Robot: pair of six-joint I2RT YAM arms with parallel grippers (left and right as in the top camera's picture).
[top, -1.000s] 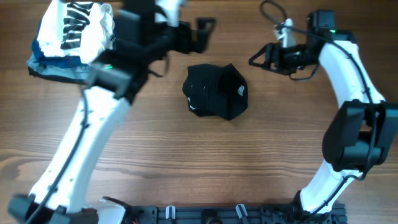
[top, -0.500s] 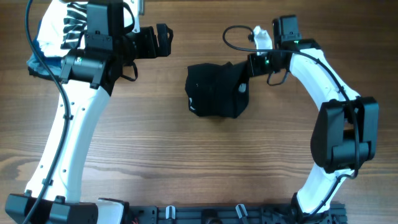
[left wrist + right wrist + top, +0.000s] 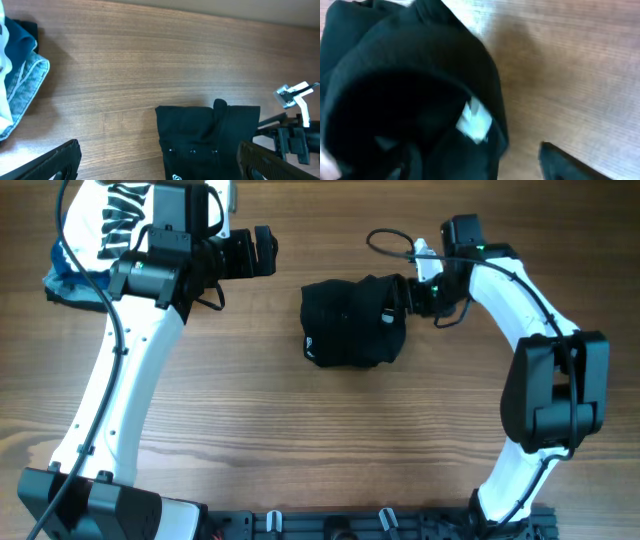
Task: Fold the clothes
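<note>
The black T-shirt (image 3: 350,325) lies in a folded bundle at the table's middle, its white neck label (image 3: 387,320) near its right edge. My right gripper (image 3: 405,295) is open at that right edge, its fingers either side of the fabric by the label (image 3: 475,119). In the right wrist view the shirt (image 3: 410,85) fills the left side between the jaws (image 3: 475,162). My left gripper (image 3: 262,252) is open and empty, above the table to the shirt's upper left. In the left wrist view its jaws (image 3: 160,167) frame the shirt (image 3: 210,135).
A white garment with black lettering (image 3: 125,210) lies on light-blue denim (image 3: 75,285) at the far left corner, under my left arm. The denim also shows in the left wrist view (image 3: 22,92). Bare wooden table (image 3: 330,440) lies in front of the shirt.
My right gripper moved left and down onto the shirt's right edge, nudging the bundle. My left arm swung left and now holds nearly still.
</note>
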